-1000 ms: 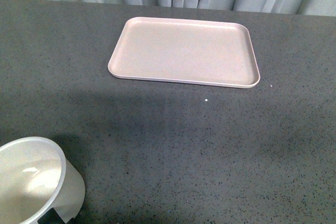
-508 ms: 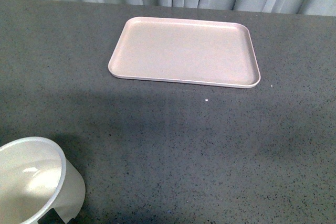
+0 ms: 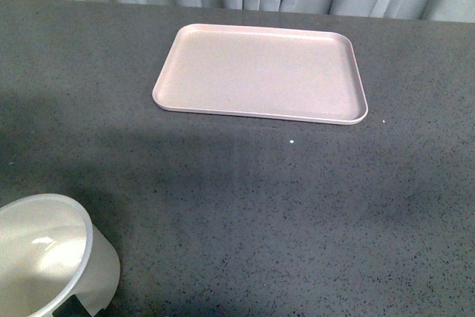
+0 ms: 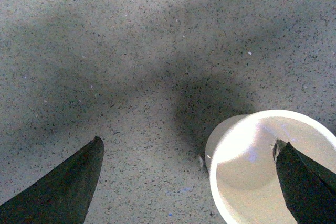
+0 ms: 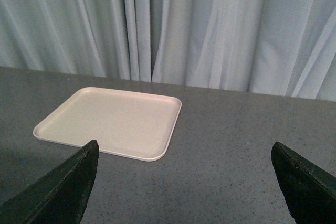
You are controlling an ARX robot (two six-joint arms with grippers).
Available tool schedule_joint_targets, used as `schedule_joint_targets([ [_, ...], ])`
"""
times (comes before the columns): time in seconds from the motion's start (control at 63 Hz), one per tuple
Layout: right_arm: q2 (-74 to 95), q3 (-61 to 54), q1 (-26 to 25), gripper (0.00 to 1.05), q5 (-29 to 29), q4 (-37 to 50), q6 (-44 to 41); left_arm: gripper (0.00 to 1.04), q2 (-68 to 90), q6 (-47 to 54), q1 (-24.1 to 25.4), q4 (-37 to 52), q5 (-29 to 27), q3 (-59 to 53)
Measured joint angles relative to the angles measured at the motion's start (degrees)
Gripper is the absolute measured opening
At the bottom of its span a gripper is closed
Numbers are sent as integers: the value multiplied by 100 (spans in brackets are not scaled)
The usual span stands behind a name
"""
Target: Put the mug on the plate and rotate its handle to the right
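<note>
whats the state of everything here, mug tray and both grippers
white round mug: upright, empty, on the grey speckled table, not on the tray
pale pink rectangular tray: flat on the table, empty
left gripper: open, holding nothing, poised over the mug
right gripper: open, holding nothing, facing the tray
</note>
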Motion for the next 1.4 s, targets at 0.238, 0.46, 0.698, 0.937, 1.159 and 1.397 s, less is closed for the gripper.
schedule_joint_targets([
  [0.238,0,0,0,96,2,0,0,95,621,376,87,162,155,114],
  [0.46,0,0,0,96,0,0,0,95,957,826,109,72,321,114],
  [0.698,0,0,0,95,0,0,2,95,1429,1185,103,94,243,114],
  [0.937,0,0,0,95,0,0,0,60,1915,1300,55,304,9,190],
  [1.159,0,0,0,96,0,0,2,20,1965,1161,7,114,72,420],
  [1.397,0,0,0,96,0,0,0,2,1740,723,-57,-492,278,752],
])
